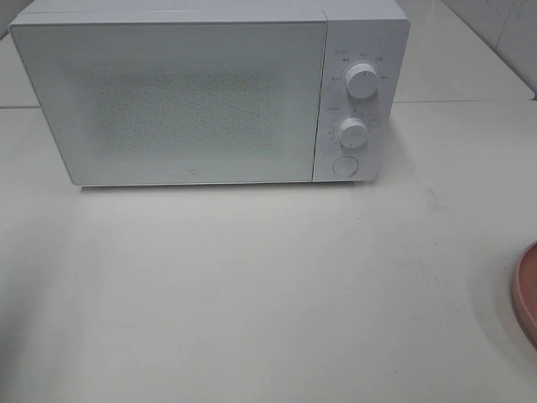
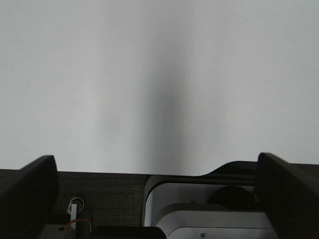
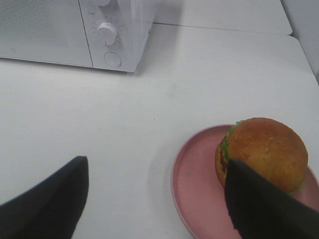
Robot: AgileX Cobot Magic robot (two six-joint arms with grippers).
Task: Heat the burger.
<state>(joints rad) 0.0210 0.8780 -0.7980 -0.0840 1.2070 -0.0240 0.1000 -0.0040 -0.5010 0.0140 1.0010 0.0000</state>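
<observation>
The burger, with a golden-brown bun and green lettuce, sits on a round pink plate in the right wrist view. My right gripper hangs open above the table beside the plate. One of its dark fingers overlaps the burger's near edge, and nothing is between the fingers. The white microwave stands at the back of the table with its door closed. My left gripper is wide open over bare white tabletop and holds nothing. Neither gripper shows in the exterior view, where only the plate's rim appears, at the right edge.
The microwave's panel carries two white knobs and a round button, on the right of the door. Open white tabletop stretches between the microwave and the plate.
</observation>
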